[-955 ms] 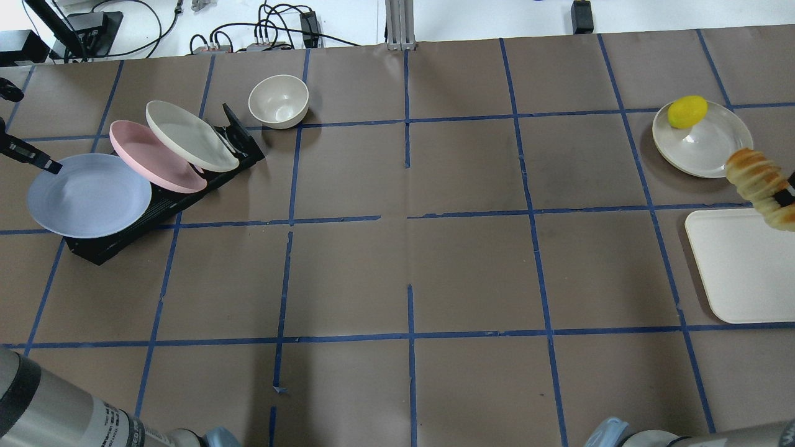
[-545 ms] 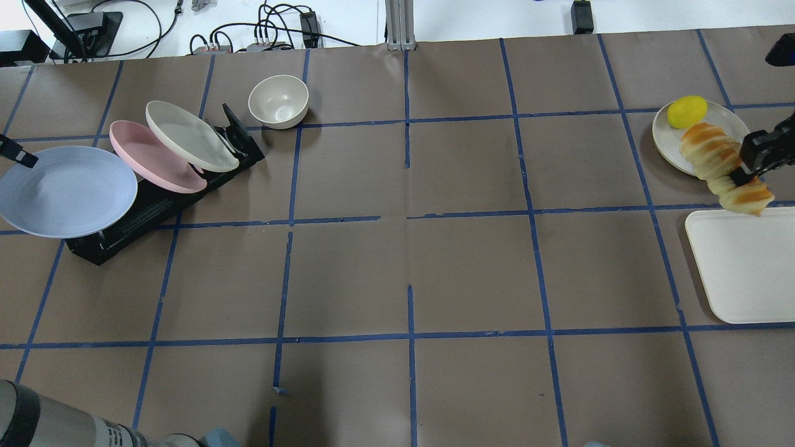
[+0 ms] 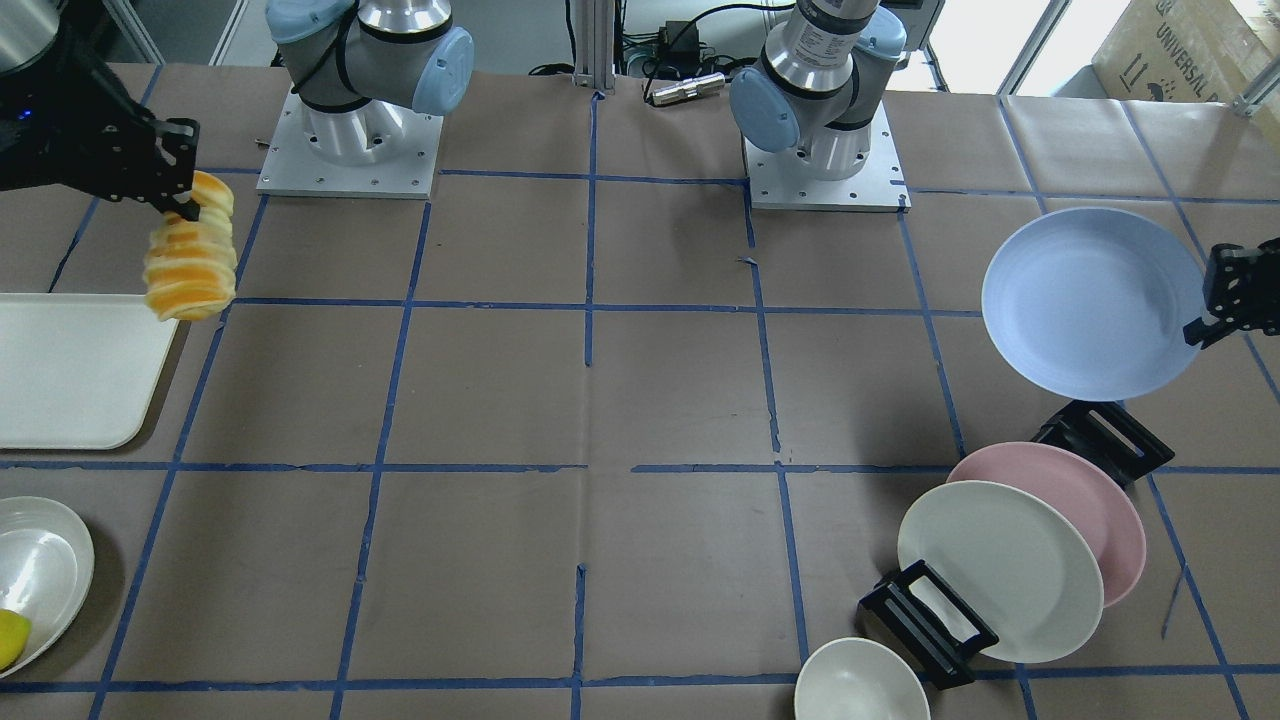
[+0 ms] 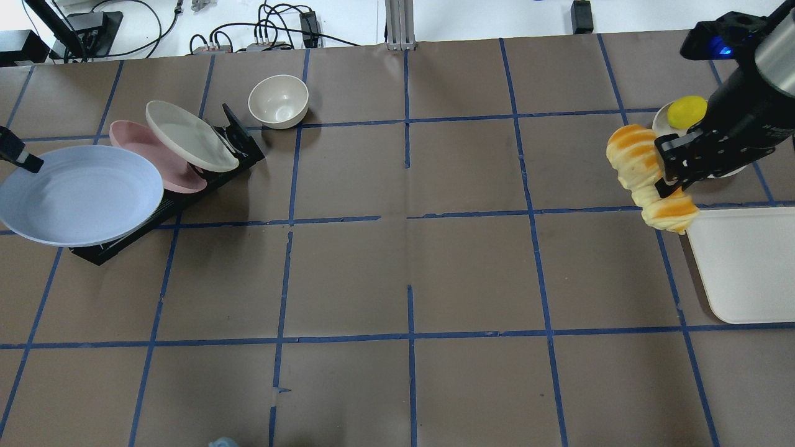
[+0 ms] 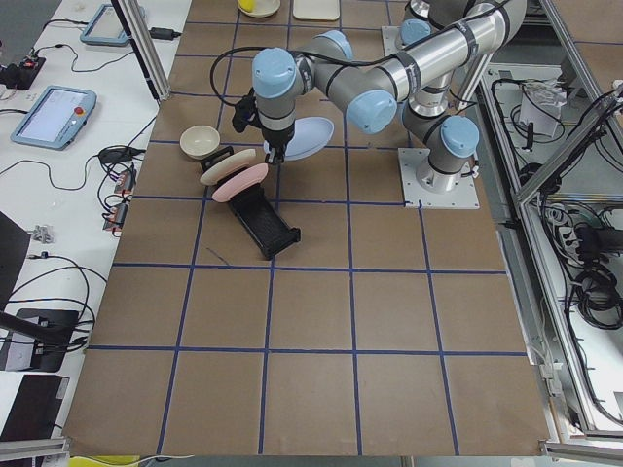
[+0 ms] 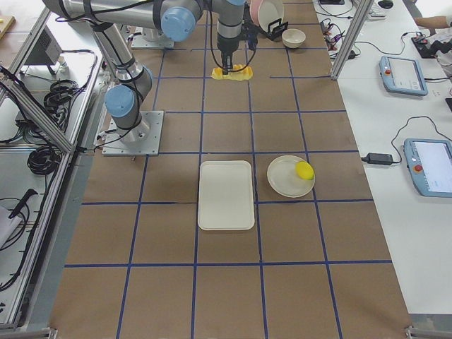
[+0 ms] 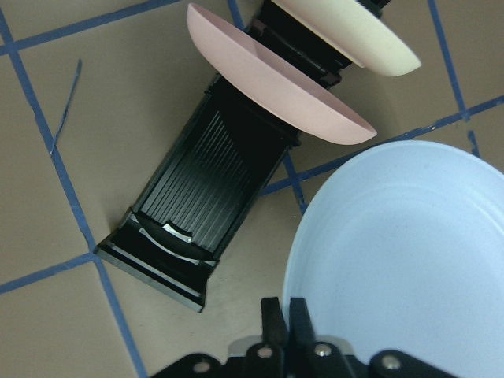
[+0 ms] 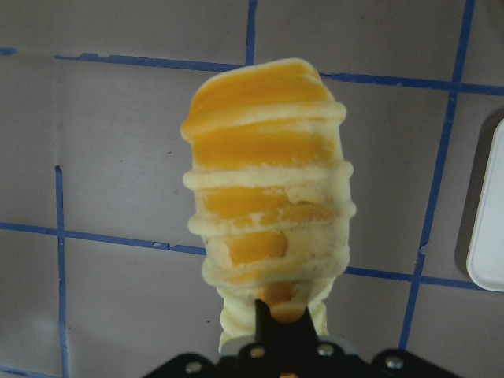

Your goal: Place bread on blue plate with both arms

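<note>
**Table surface** [image 4: 404, 273]: brown paper, matte and creased, marked into squares by blue tape. A broad stretch of bare paper runs from the plate rack to the opposite end of the table.

**Plate rack** [image 4: 124, 239]: black, ribbed, slotted base, set at a slant to the tape grid. Its end farthest from the bowl holds no plate.

**Blue plate** [image 4: 81, 195]: round, shallow, pale lavender-blue, plain and matte. It is lifted out of the rack's slots and, from overhead, overlaps the rack's unfilled end. The rim nearest the pink plate stands close to it without touching.

**Left gripper** [image 7: 282, 313]: black, its two fingers pressed together on the blue plate's rim on the side away from the rack.

**Pink plate** [image 4: 133, 139], **cream plate** [image 4: 186, 136]: smooth and round, both leaning in the rack's slots, the cream one overlapping the pink.

**Bowl** [image 4: 278, 100]: cream, deep, upright, just beyond the rack's filled end.

**Bread** [image 4: 630, 155]: elongated ridged loaf with orange-brown bands between pale cream ridges and a glossy crust. It is held off the paper, well apart from the rack, toward the opposite table end.

**Right gripper** [image 4: 667, 185]: black, pinching the bread across its body near one end.

**White tray** [image 4: 745, 267]: rectangular with rounded corners, at the table end opposite the rack.

**Yellow lemon-like piece** [image 4: 686, 110]: on a small cream plate, also at that far end.
</note>
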### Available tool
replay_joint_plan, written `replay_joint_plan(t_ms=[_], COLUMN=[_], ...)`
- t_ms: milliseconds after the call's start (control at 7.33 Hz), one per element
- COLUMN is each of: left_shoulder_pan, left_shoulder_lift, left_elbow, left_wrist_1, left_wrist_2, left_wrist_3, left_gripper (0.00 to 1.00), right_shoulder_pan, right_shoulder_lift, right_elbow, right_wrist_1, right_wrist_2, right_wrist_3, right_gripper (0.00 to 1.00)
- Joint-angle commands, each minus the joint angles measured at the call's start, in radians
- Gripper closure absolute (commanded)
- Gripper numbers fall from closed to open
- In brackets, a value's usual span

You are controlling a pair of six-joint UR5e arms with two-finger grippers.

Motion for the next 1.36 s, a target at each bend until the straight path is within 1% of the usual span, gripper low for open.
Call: replay_joint_plan(t_ms=[0, 136, 273, 409, 545, 682, 818, 955, 1091, 1227], left_shoulder_pan=[-0.209, -0.3, -0.383, -0.452, -0.518, -0.601, -0.668, -0.716, -0.763, -0.81], left_shoulder_lift=[0.035, 0.019, 0.006, -0.007, -0.008, -0.011, -0.031, -0.078, -0.152, -0.218], left_elbow=[-0.147, -0.223, -0.306, -0.372, -0.4, -0.405, -0.407, -0.402, -0.391, -0.391], left_wrist_1=[0.173, 0.302, 0.475, 0.581, 0.617, 0.641, 0.711, 0.745, 0.838, 0.937], left_wrist_2=[0.003, 0.002, 0.002, 0.005, 0.005, 0.012, 0.066, 0.08, 0.121, 0.185], left_wrist_3=[-0.29, -0.474, -0.629, -0.752, -0.898, -1.019, -1.105, -1.206, -1.274, -1.32], left_gripper=[0.98, 0.98, 0.98, 0.98, 0.98, 0.98, 0.98, 0.98, 0.98, 0.98], right_shoulder_pan=[0.09, 0.102, 0.105, 0.12, 0.128, 0.13, 0.13, 0.131, 0.157, 0.191], right_shoulder_lift=[-0.014, -0.021, -0.037, -0.05, -0.048, -0.048, -0.045, -0.041, -0.036, -0.028], right_elbow=[0.001, 0.003, 0.024, 0.044, 0.044, 0.043, 0.041, 0.03, 0.03, 0.026], right_wrist_1=[0.013, 0.014, 0.028, 0.021, -0.001, -0.024, -0.048, -0.061, -0.08, -0.094], right_wrist_2=[-0.003, -0.005, 0.003, 0.009, 0.009, 0.009, 0.01, 0.015, 0.014, 0.011], right_wrist_3=[0.127, 0.15, 0.199, 0.234, 0.235, 0.235, 0.233, 0.233, 0.238, 0.288], right_gripper=[0.99, 0.99, 0.99, 0.99, 0.99, 0.99, 0.99, 0.99, 0.99, 0.98])
